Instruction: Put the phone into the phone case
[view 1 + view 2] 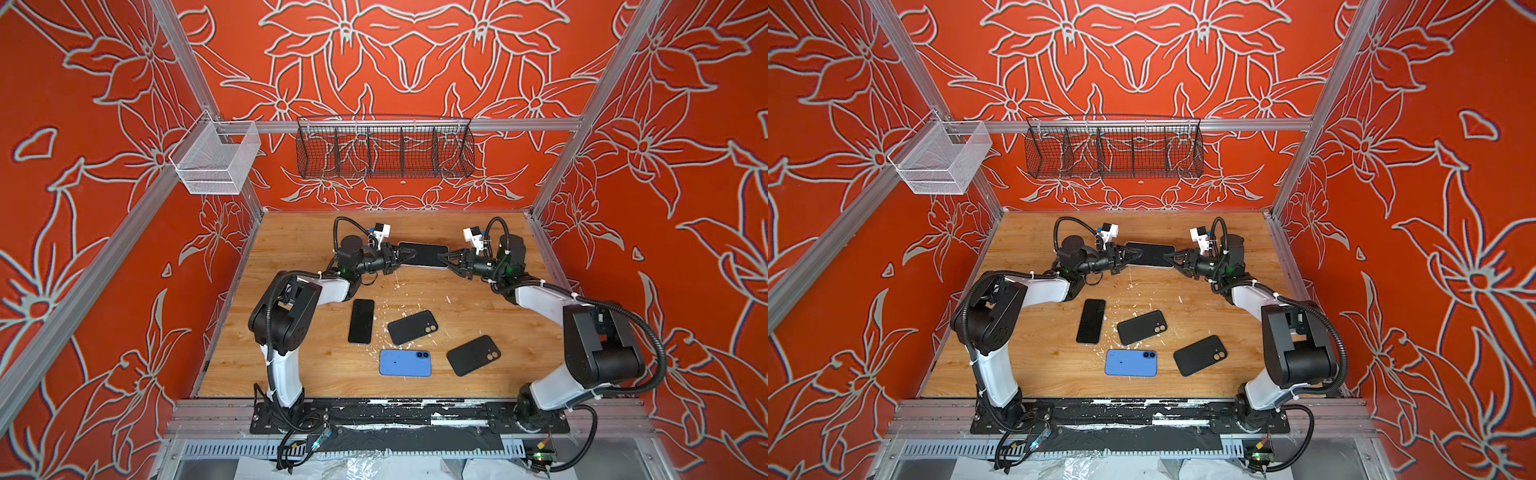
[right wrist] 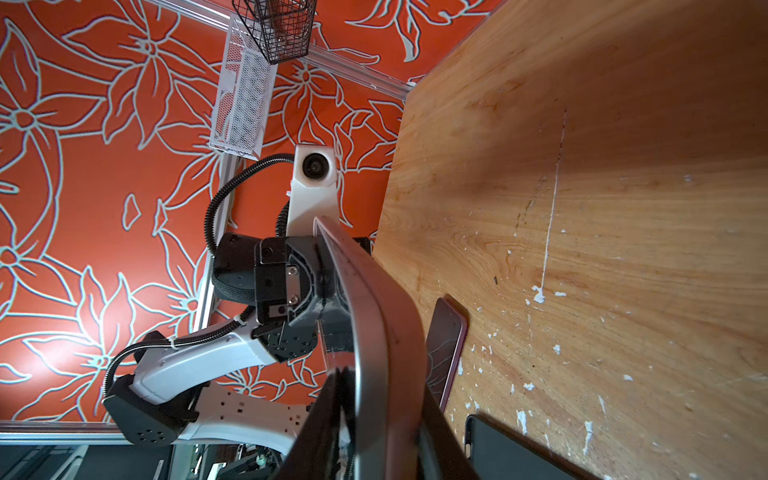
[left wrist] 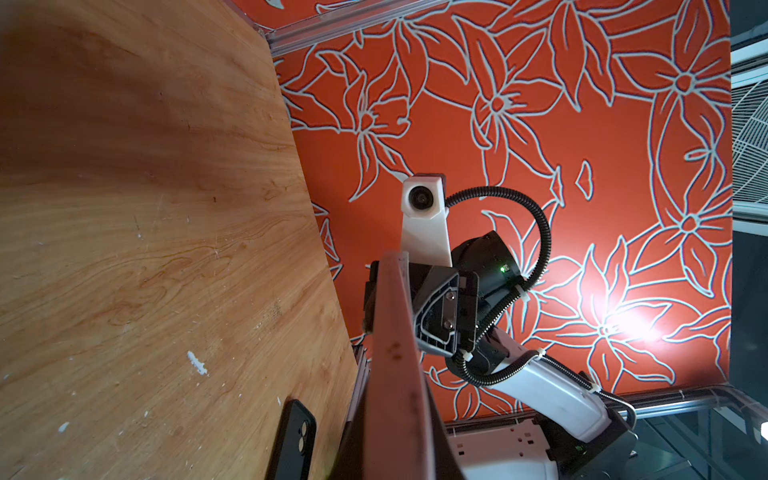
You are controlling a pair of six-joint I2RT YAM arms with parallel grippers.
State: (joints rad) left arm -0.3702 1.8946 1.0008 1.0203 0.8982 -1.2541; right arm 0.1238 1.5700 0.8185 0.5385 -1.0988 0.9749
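Note:
A phone point(image 1: 424, 254) with a dark face and a silver edge hangs level above the back middle of the table in both top views point(image 1: 1150, 254). My left gripper point(image 1: 409, 253) is shut on its left end; the left wrist view shows the phone's edge point(image 3: 395, 374) pinched between my fingers. My right gripper point(image 1: 445, 259) straddles the right end. In the right wrist view its fingers point(image 2: 328, 432) flank the phone point(image 2: 374, 332) with a thin gap on one side. Two black phone cases point(image 1: 412, 327) point(image 1: 473, 355) lie back up near the table's middle, apart from both grippers.
A second black phone point(image 1: 361, 321) lies screen up left of the cases. A blue phone or case point(image 1: 405, 363) lies nearer the front edge. A black wire basket point(image 1: 384, 149) hangs on the back rail and a white mesh basket point(image 1: 216, 160) on the left side rail. White flecks dot the wooden table point(image 1: 291, 365).

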